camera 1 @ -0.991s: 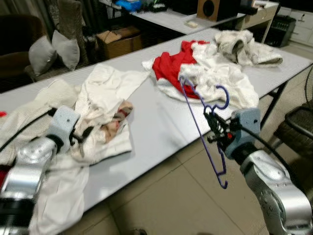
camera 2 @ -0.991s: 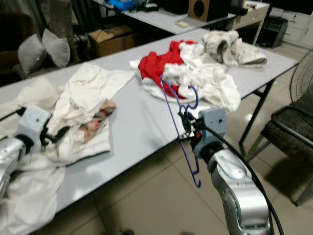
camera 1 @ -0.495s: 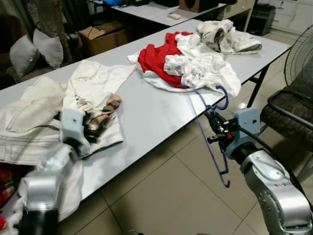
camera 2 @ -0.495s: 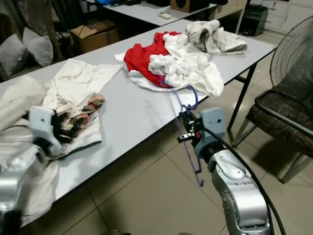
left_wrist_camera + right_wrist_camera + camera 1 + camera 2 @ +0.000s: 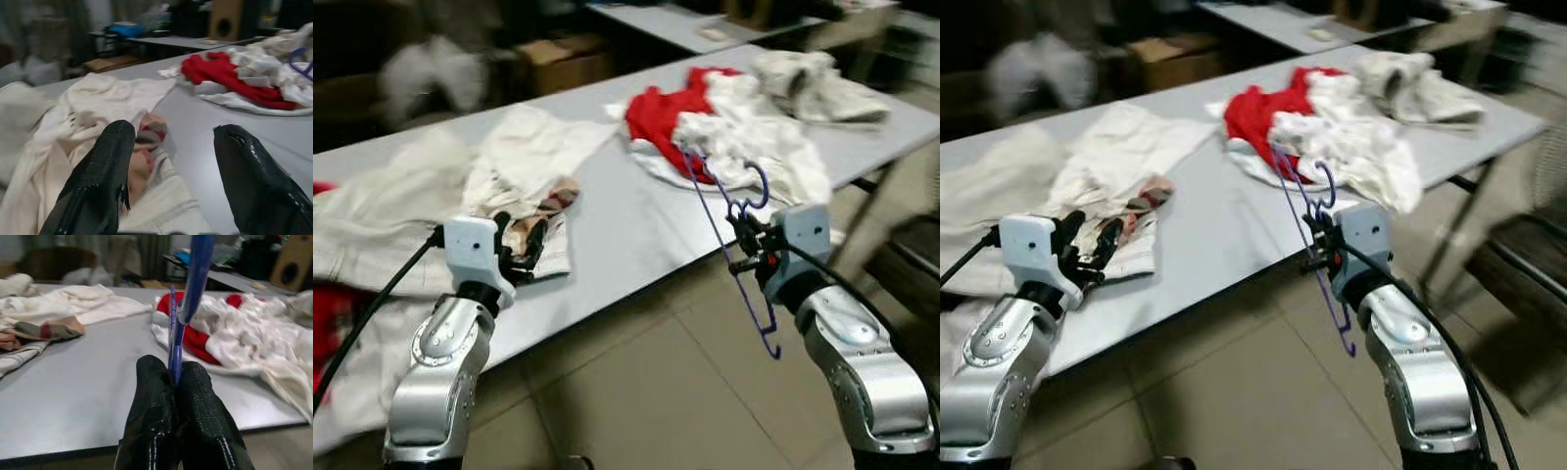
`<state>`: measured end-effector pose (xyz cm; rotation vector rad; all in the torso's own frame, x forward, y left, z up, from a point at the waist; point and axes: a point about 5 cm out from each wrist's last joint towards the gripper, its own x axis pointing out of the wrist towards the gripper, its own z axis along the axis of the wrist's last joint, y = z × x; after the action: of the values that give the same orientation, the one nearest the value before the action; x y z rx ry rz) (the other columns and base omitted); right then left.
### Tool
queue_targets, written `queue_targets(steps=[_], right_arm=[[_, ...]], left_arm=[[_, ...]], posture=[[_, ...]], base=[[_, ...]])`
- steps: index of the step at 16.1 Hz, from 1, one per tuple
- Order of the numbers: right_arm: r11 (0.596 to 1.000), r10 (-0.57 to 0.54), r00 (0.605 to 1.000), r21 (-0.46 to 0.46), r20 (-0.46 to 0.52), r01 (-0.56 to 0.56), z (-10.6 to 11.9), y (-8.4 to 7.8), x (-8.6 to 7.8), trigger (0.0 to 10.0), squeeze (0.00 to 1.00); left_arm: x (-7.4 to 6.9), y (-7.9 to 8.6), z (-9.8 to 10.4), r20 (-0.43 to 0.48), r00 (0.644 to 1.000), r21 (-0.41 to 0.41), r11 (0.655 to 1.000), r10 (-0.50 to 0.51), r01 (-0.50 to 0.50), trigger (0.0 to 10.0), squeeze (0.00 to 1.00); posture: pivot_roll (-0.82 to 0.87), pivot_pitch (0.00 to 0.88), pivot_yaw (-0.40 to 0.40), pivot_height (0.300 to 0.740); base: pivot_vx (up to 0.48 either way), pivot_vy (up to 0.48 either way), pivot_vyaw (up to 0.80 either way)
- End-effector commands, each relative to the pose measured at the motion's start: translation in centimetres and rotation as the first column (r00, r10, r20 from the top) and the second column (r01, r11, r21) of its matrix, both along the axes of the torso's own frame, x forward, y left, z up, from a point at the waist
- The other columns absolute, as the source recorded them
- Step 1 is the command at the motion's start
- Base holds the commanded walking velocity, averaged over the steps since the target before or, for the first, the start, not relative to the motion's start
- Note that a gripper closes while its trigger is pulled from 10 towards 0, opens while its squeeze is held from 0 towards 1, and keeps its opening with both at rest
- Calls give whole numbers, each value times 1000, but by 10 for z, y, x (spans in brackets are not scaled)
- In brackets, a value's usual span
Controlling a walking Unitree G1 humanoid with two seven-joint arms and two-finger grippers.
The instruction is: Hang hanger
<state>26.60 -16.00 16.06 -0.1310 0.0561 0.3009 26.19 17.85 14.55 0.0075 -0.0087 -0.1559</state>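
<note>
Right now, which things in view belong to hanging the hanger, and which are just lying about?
Job:
hanger, clamped in the right gripper
left gripper, open over the table edge

Lying about:
red garment
white clothes
checked garment
table

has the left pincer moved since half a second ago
Yes. The left pincer has swung up and toward the table's near edge, fingers open just short of the plaid cloth it earlier hung lower beside.
</note>
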Motion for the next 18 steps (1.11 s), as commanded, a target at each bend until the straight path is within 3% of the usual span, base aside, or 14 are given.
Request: queue_targets(steps=[1, 7, 9, 12, 16, 18], right_arm=[[999, 15, 999, -37, 29, -14, 3, 0, 0, 10000, 0], [997, 38, 999, -62, 23, -36, 2, 0, -2, 10000, 0], [997, 33, 999, -73, 33, -30, 2, -1, -2, 10000, 0], [996, 19, 999, -87, 47, -15, 2, -3, 0, 10000, 0], [989, 86, 996, -120, 26, -82, 0, 4, -4, 10000, 0], [991, 85, 996, -109, 39, -80, 0, 5, -5, 10000, 0]], left_arm=[[1, -5, 4, -6, 1000, -4, 1000, -5, 5, 10000, 0], [1, -10, 3, -24, 1000, 2, 1000, -10, 10, 10000, 0], [2, -7, 3, -28, 999, 8, 1000, 19, -19, 10000, 0], [3, -2, 3, -26, 998, 20, 998, 60, -59, 10000, 0], [2, 0, 4, -24, 997, 41, 996, 77, -76, 10000, 0], [2, 4, 4, -24, 995, 58, 993, 100, -98, 10000, 0]], posture=[[-133, 0, 37, 740], [-149, 0, 51, 740], [-150, 0, 49, 740], [-150, 0, 48, 740], [-150, 0, 48, 740], [-149, 0, 51, 740]], base=[[0, 0, 0], [219, 0, 131], [394, 0, 800], [394, 0, 0], [404, 0, 0], [0, 0, 0]])
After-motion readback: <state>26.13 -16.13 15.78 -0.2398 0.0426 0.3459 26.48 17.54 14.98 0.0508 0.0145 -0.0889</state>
